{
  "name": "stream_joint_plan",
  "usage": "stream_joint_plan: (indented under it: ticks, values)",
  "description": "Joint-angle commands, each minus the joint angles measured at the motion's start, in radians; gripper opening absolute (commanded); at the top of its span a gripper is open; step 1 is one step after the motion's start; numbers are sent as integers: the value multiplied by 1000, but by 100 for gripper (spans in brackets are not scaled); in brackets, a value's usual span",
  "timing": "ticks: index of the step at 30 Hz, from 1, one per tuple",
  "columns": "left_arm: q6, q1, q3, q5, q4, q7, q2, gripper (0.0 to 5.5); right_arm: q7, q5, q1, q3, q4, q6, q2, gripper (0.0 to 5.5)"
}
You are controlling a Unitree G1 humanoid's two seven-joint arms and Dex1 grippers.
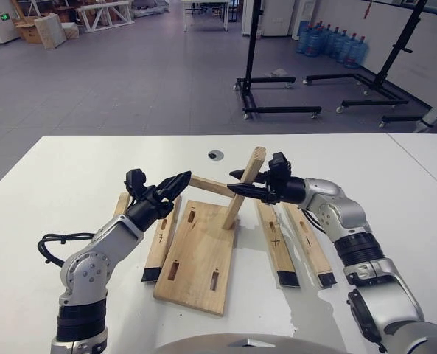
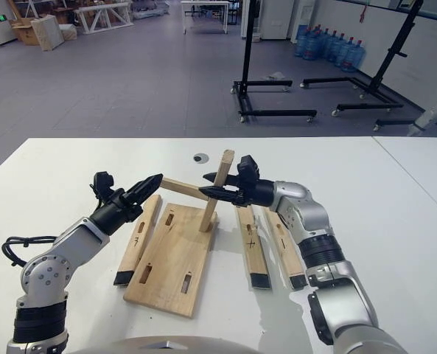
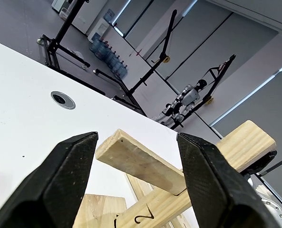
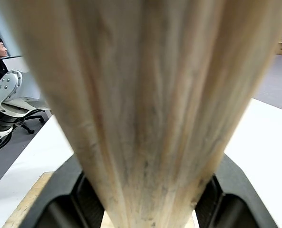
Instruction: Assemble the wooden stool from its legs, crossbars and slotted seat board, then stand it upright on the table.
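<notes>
Lying flat on the tabletop [image 1: 71, 169], the seat board [image 1: 196, 258] carries one leg [image 1: 247, 181].
Leg rises, top leaning right, clamped by fingers of the right gripper [image 1: 234, 183]; its crossbar [image 1: 211, 186] juts leftward, free end between spread fingers of the left gripper [image 1: 183, 184].

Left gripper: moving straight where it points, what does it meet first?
Probably the crossbar, whose end lies between the open fingers of the left gripper; behind it, the leg in the right gripper.

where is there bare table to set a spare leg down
Free: the table right of the two lying legs, and the far strip by the round hole. Crowded: the middle, around the seat board and upright leg.
</notes>
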Motion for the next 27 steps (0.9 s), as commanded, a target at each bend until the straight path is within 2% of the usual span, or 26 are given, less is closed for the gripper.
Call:
stream_joint_plan:
  ticks: [1,9,16,19,21,24,27]
  values:
    - [3,-1,-3,15,8,-4,-3,302,-69,-135,89,58,78,41,-19,266]
    - [5,7,-2,25,5,-11,-6,302,-48,-115,49,-14,55,91,1,398]
    - [13,-11,21,27,4,-22,20,302,106,-145,89,-11,-85,138,-188,398]
    - [39,-65,64,-13,-16,-41,81,302,123,-126,174,-102,-170,127,-303,398]
    - [54,-130,127,-80,-32,-41,141,302,66,-89,262,-212,-270,192,-361,398]
    - [67,-212,220,-166,-61,-14,244,302,-125,-43,371,-388,-484,253,-333,398]
    - [67,-234,299,-200,-114,17,350,302,-383,-104,470,-430,-703,364,-281,398]
